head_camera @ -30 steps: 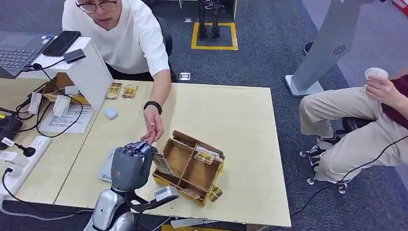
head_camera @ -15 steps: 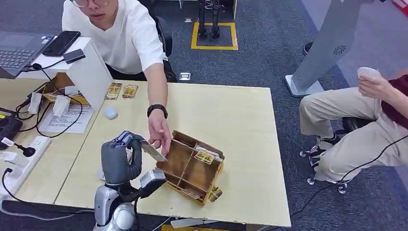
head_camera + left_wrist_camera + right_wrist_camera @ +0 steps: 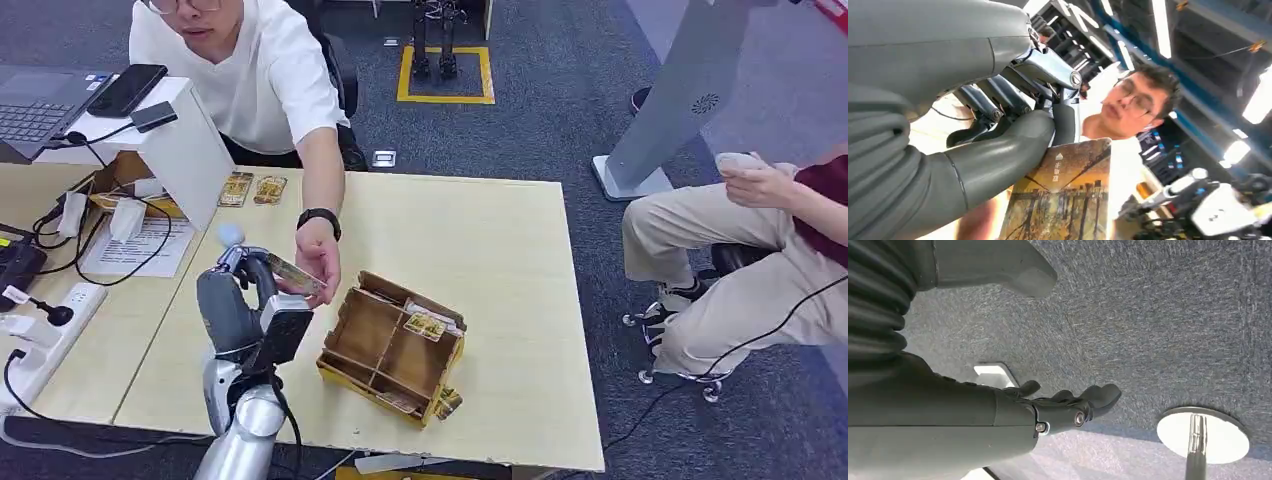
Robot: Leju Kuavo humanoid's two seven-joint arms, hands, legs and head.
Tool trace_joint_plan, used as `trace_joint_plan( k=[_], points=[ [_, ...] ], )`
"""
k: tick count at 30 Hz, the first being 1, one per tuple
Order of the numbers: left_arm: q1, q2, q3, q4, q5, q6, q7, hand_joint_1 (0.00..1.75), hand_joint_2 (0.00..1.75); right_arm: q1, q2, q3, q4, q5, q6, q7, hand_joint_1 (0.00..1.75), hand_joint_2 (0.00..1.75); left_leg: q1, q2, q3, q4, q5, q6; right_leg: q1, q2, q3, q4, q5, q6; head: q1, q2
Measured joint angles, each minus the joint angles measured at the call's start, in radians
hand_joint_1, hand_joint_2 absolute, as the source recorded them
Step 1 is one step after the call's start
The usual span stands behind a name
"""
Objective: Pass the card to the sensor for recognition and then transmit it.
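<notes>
A: Since a second ago, we see the robot's left hand [image 3: 238, 290] has risen from beside the cardboard box [image 3: 392, 345] and now stands upright over the wooden table [image 3: 480, 230], holding the card [image 3: 294, 272] higher and closer to the person in the white shirt [image 3: 250, 70].

B: How do the fingers lie?

A: In the left wrist view, thumb and dark fingers [image 3: 998, 102] pinch one corner of the card [image 3: 1068, 200], whose printed face shows a golden scene. The person's hand [image 3: 318, 258] touches the card's far edge. The right hand [image 3: 1068, 407] hangs over carpet, fingers loosely apart, holding nothing.

B: What could go wrong?

A: We judge the corner pinch shallow; if the person pulls before the fingers release, the card could bend or slip. Released too early, it might drop into the box's compartments.
</notes>
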Motion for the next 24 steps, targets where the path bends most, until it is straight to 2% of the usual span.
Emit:
trace_joint_plan(
  k=[5,14,16,20,24],
  points=[
    [-0.021,-0.012,0.035,0.053,-0.077,0.001,0.046,1.75,1.75,-0.002,0.0,-0.002,0.0,0.005,0.0,0.006,0.0,1.75,0.0,0.0,0.0,0.0,0.0,0.0,0.0,0.0,0.0,0.0,0.0,0.0,0.0,0.0],
    [-0.029,-0.023,0.061,0.113,-0.118,0.001,0.068,1.75,1.75,-0.005,0.0,-0.002,0.0,0.006,0.0,0.006,0.0,1.75,0.0,0.0,0.0,0.0,0.0,0.0,0.0,0.0,0.0,0.0,0.0,0.0,0.0,0.0],
    [-0.029,-0.026,0.064,0.119,-0.122,0.001,0.068,0.0,1.75,-0.005,0.0,-0.002,0.0,0.006,0.0,0.006,0.0,1.75,0.0,0.0,0.0,0.0,0.0,0.0,0.0,0.0,0.0,0.0,0.0,0.0,0.0,0.0],
    [-0.03,-0.031,0.071,0.129,-0.109,0.001,0.061,0.0,1.75,-0.005,0.0,-0.003,0.0,0.009,0.0,0.008,0.0,1.75,0.0,0.0,0.0,0.0,0.0,0.0,0.0,0.0,0.0,0.0,0.0,0.0,0.0,0.0],
    [-0.029,-0.037,0.079,0.13,-0.072,0.001,0.008,0.0,1.75,-0.005,0.0,-0.004,0.0,0.011,0.0,0.017,0.0,1.75,0.0,0.0,0.0,0.0,0.0,0.0,0.0,0.0,0.0,0.0,0.0,0.0,0.0,0.0]
  ],
)
